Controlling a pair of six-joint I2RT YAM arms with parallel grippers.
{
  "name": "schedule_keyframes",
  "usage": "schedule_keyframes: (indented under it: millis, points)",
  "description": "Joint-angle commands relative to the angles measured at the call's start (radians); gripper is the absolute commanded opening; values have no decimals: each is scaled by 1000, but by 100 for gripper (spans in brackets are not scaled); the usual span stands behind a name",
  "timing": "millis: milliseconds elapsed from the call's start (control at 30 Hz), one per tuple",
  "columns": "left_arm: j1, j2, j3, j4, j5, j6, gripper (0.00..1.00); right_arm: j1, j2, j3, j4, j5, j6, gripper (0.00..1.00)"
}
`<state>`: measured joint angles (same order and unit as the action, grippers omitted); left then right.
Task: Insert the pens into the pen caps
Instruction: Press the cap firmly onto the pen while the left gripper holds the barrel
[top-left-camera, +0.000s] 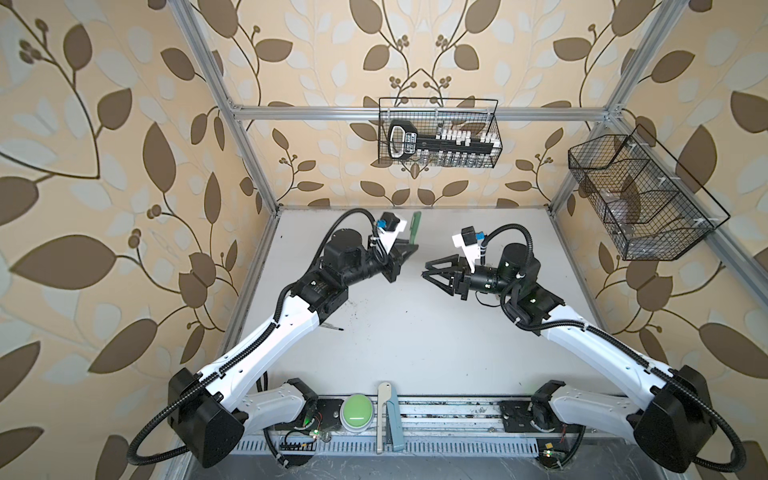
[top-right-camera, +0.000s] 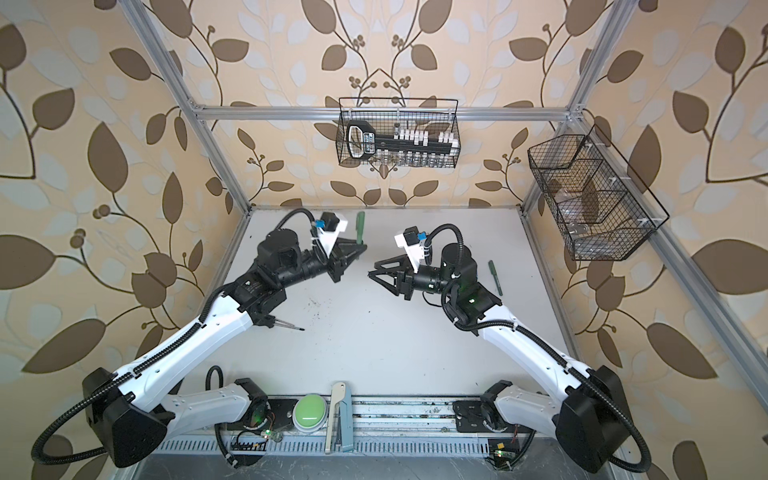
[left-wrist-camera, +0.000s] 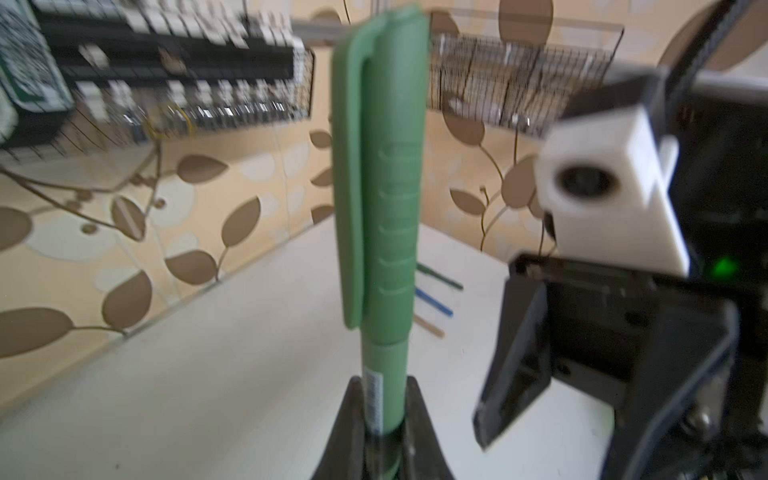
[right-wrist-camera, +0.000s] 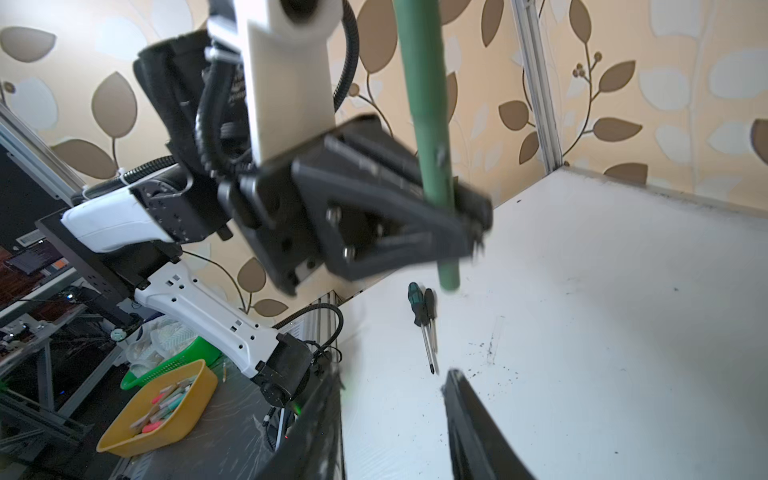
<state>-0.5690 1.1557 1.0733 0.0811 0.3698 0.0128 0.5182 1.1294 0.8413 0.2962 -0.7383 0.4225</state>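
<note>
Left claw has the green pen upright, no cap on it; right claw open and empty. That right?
Not quite: the green pen in the left claw does wear a cap. The left wrist view shows the clipped cap over its upper end. The rest is right: the pen is upright, and the right claw is open and empty.

White tabletop, black specks left of centre. Two screwdrivers lie side by side, touching, near left edge. Green dome button and pale flat tool just past front edge. Wire basket hangs above back edge, black and white parts inside. Compartmented wire basket above right edge. Yellow basket off tabletop, beyond front-left corner, holds small colourful bits.
</note>
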Motion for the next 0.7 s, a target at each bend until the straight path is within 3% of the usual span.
schedule_keyframes:
  millis: [0,200,500,667]
  points:
    - [-17,10,-68,66,49,-130,0,-34,-85,37,-47,-18,-29,52]
    - [-70,2,-199,93,65,-217,0,-76,-67,92,-69,-34,-30,57]
    - [-121,-5,-225,110,29,-229,0,-118,75,137,24,-83,118,59]
    - [-124,4,-212,111,43,-224,0,-101,101,151,25,-109,111,59]
